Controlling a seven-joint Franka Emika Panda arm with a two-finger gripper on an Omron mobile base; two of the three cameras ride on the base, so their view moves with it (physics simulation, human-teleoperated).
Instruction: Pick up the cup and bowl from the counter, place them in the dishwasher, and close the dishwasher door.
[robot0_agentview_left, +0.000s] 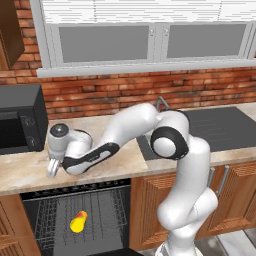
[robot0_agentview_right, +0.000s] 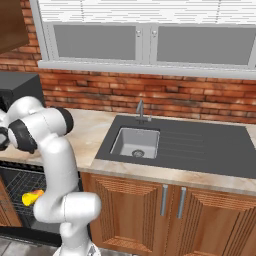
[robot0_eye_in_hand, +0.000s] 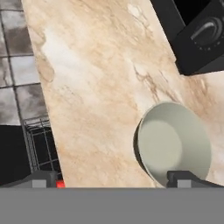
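The pale grey-green bowl (robot0_eye_in_hand: 175, 142) sits upright on the beige counter (robot0_eye_in_hand: 96, 87), right of centre in the hand view. My gripper (robot0_eye_in_hand: 113, 179) hangs open above the counter's front edge; one fingertip (robot0_eye_in_hand: 183, 178) is over the bowl's near rim and the other is off to the side, over the counter's edge. From the left base view the gripper (robot0_agentview_left: 52, 169) points down at the counter (robot0_agentview_left: 30, 172), and the hand hides the bowl. The yellow cup (robot0_agentview_left: 78, 221) (robot0_agentview_right: 32, 197) lies on its side in the grey wire rack (robot0_agentview_left: 100, 210) of the open dishwasher.
A black microwave (robot0_agentview_left: 20, 120) (robot0_eye_in_hand: 197, 39) stands on the counter just left of and behind the hand. The dark sink (robot0_agentview_right: 135, 142) with its faucet (robot0_agentview_right: 140, 109) and drainboard lies to the right. Wooden cabinet doors (robot0_agentview_right: 150, 210) flank the dishwasher.
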